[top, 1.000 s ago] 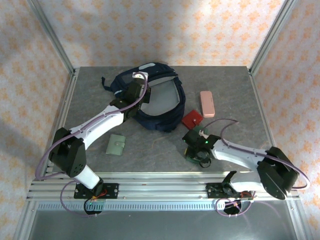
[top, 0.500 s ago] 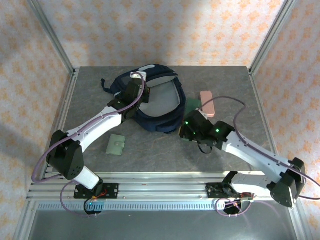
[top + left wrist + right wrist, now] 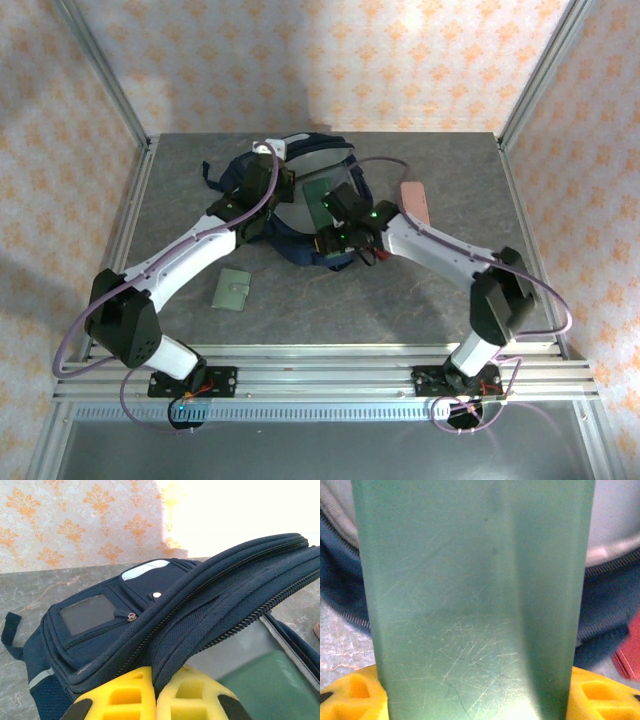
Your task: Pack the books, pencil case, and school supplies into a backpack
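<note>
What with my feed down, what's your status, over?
Left gripper shut on backpack rim. Right gripper holding green rectangle over the opening. Pencil case off to the side.

Grey bench: backpack at 12 o'clock, pencil case at 2, pale green wallet at 8, perhaps a red square beside the backpack.

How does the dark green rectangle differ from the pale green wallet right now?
The dark green rectangle is held in the right gripper at the open mouth of the backpack; the wallet lies loose on the table. The rectangle is long and slim; the wallet is squarish. The rectangle is deep green, the wallet pale. Both are flat and green.
</note>
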Motion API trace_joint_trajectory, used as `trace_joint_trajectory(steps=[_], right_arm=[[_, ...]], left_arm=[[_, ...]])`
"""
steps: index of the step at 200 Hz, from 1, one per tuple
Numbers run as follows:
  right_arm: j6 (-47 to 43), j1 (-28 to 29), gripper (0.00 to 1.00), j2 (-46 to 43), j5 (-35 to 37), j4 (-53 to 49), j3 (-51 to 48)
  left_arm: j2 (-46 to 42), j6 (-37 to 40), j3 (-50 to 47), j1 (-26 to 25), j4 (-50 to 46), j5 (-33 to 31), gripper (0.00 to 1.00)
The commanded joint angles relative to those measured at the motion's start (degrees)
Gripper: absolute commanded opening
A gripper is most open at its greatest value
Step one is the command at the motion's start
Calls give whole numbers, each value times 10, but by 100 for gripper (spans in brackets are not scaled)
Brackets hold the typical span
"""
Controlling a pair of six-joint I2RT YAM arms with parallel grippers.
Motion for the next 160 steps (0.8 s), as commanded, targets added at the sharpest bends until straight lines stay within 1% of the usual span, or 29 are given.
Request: trace_joint_trajectory(steps=[1, 43, 48, 65, 73, 86, 102, 123, 132, 150, 160], right_arm=[[-54, -11, 48, 50, -30, -4, 64], [-78, -37, 54, 129, -87, -1, 144], [-79, -40, 56, 136, -88, -4, 152], [-74, -41, 72, 150, -67, -9, 171], [-72, -41, 78, 147, -62, -5, 168], [-66, -41, 84, 128, -57, 12, 149], [-54, -42, 88, 98, -46, 31, 116], [-27, -42, 88, 47, -25, 58, 65], [-13, -43, 86, 22, -25, 73, 33], [23, -43, 77, -19, -34, 104, -30], [47, -44, 66, -39, -43, 125, -67]], left_arm=[[-50, -29, 6, 8, 79, 2, 0], [-63, -43, -6, 11, 83, 5, 0], [-63, -44, -7, 11, 82, 5, 0], [-66, -48, -7, 12, 81, 6, 0], [-66, -48, -8, 12, 80, 6, 0], [-67, -50, -9, 12, 79, 5, 0], [-67, -54, -13, 12, 80, 6, 0], [-69, -58, -19, 12, 82, 10, 0], [-70, -60, -23, 12, 83, 13, 0], [-73, -66, -35, 12, 88, 18, 0], [-75, -71, -43, 12, 91, 22, 0]])
